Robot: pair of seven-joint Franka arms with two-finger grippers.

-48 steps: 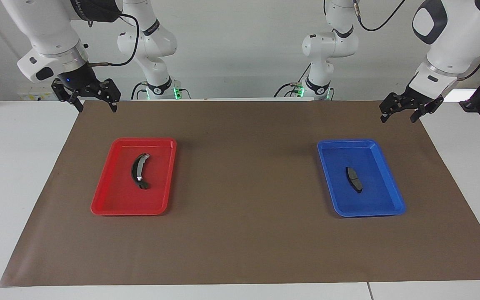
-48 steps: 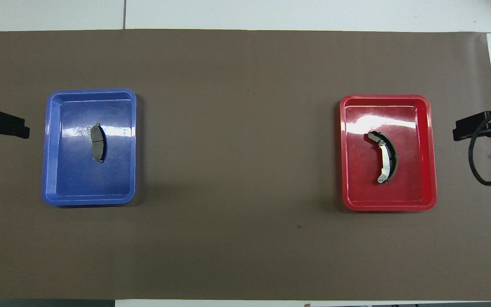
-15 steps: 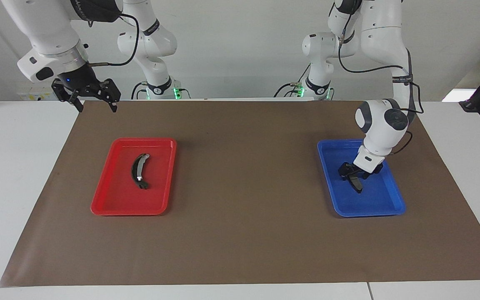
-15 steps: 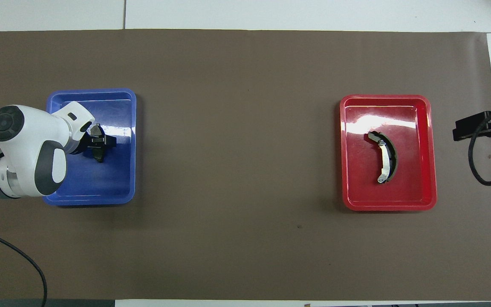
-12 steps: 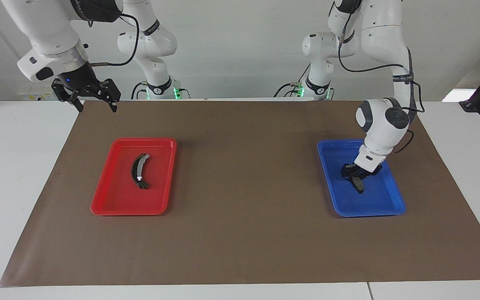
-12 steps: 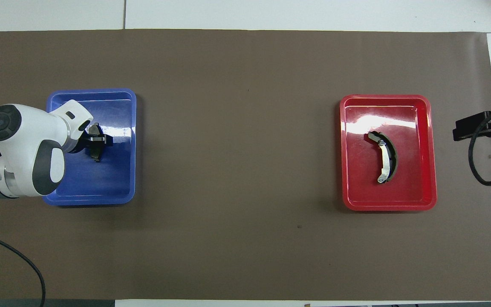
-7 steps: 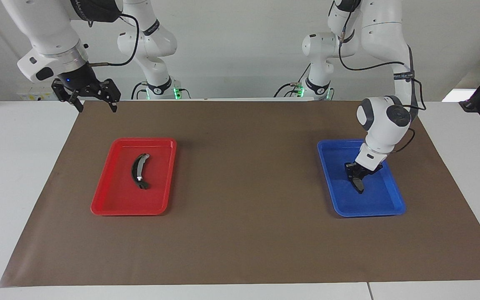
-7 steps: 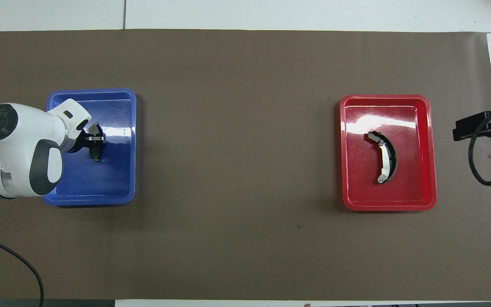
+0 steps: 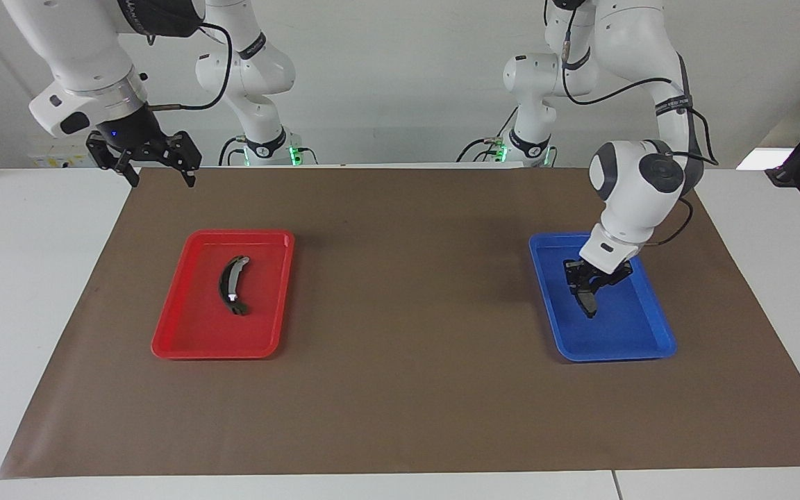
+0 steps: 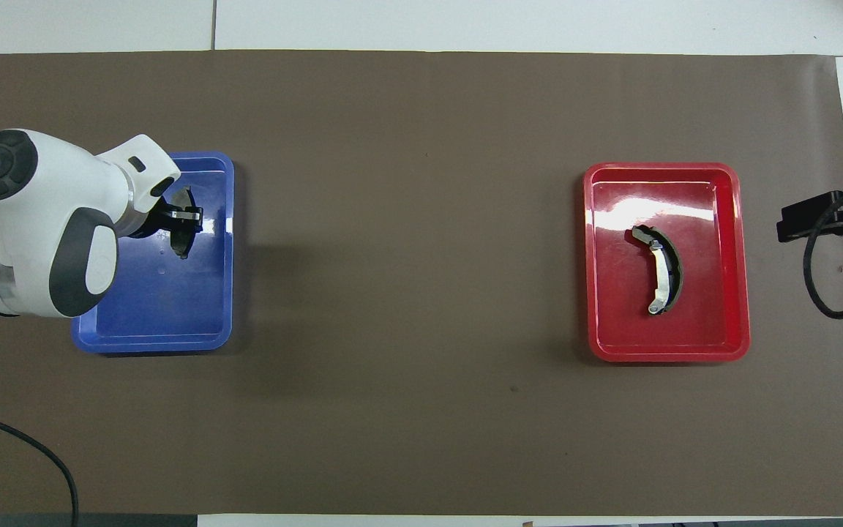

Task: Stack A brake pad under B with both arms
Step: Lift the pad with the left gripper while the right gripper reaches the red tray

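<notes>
**Lifting the A brake pad clear of its tray**

In the facing view, the right gripper waits above the tabletop edge at the right arm's end, its fingers spread wide and empty, unchanged over the last seconds. B lies untouched in the red tray, curved, with its silver bits showing.

At the left arm's end, the left gripper has closed on the A brake pad within the last second and has since risen. The pad now hangs tilted from the fingertips over the blue tray, no longer flat on the tray floor; the overhead view shows it shifted toward the tray's farther edge.

The grasp step appears complete. The pad must next be set down on the brown mat so that B can be placed on top.
</notes>
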